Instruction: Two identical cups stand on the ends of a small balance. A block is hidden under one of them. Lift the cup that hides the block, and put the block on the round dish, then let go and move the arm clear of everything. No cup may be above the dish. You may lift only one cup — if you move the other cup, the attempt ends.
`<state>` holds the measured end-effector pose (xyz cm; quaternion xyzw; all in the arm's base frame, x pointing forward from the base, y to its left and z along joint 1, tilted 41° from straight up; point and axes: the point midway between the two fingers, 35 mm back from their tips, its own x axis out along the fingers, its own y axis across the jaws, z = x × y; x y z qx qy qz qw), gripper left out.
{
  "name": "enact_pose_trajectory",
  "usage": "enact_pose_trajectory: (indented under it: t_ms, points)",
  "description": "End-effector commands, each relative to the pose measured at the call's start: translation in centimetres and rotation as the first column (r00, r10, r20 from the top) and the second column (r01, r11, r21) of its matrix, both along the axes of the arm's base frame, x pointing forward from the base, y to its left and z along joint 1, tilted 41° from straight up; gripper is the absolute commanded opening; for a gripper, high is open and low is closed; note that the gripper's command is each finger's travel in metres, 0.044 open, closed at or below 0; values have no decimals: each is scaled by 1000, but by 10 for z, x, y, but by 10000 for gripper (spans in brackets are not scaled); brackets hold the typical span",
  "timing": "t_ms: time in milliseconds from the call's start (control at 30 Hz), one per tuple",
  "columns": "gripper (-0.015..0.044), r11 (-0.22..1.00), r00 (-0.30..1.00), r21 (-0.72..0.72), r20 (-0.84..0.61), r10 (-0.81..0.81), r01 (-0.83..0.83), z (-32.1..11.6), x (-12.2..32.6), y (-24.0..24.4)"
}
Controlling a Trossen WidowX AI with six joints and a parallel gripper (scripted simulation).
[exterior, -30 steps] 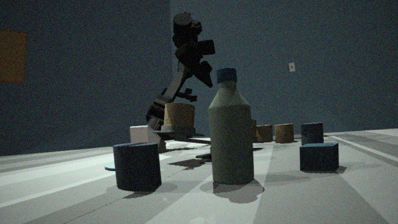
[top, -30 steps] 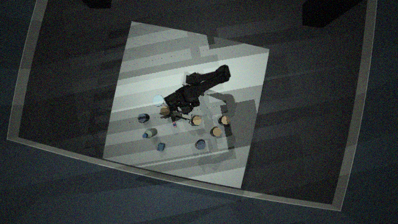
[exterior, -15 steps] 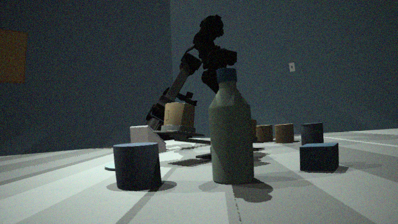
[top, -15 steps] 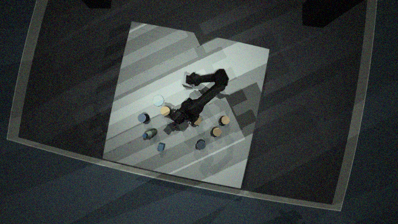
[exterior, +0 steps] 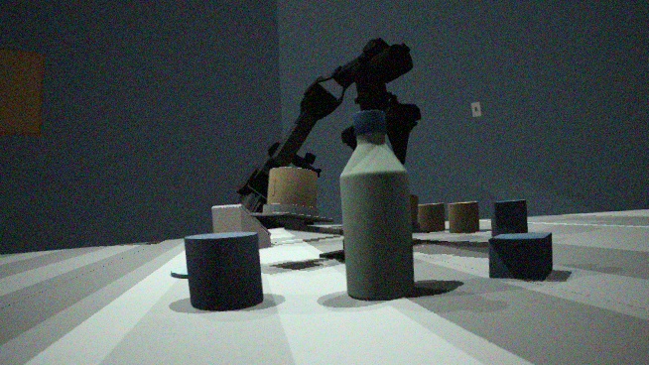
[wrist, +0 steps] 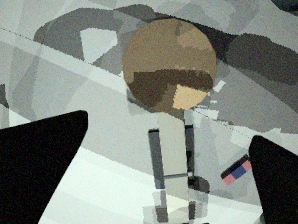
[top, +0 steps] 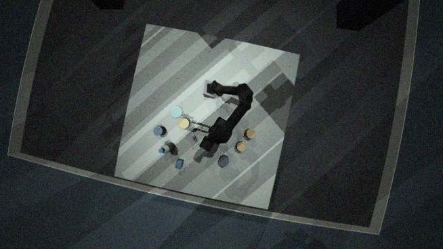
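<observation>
One tan cup (top: 183, 123) (exterior: 293, 187) stands on the raised end of the balance (top: 200, 126) (wrist: 172, 145). The other cup (wrist: 170, 55) stands on the lower end; the arm hides it in the top view, and only a sliver shows behind the bottle in the exterior view. My gripper (wrist: 172, 132) is open and empty, pointing down above the balance near the lower cup. In the wrist view that cup lies just beyond the fingertips, between their lines. The pale blue round dish (top: 176, 111) (exterior: 179, 272) lies beside the raised end, with nothing on it. The block is not visible.
A pink and blue eraser-like piece (top: 194, 138) (wrist: 237, 170) lies beside the beam. A bottle (top: 166, 149) (exterior: 377, 223), dark blue cylinders (top: 158, 130) (top: 223, 161), a blue box (top: 179, 164) (exterior: 521, 255) and orange cylinders (top: 250, 133) (top: 241, 146) stand around the balance.
</observation>
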<state>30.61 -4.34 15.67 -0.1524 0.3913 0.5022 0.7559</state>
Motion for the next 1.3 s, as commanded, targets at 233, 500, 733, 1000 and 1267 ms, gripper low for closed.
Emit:
enact_pose_trajectory:
  t_ms: [233,500,733,1000,1267]
  points:
    - [440,970,968,-54,74,241,-237,-2,16,29]
    - [440,970,968,-54,75,241,-237,-10,18,36]
    - [440,970,968,-54,75,241,-237,-16,19,41]
    - [440,970,968,-55,75,241,-237,-26,21,49]
    - [440,970,968,-55,75,240,-237,-36,22,57]
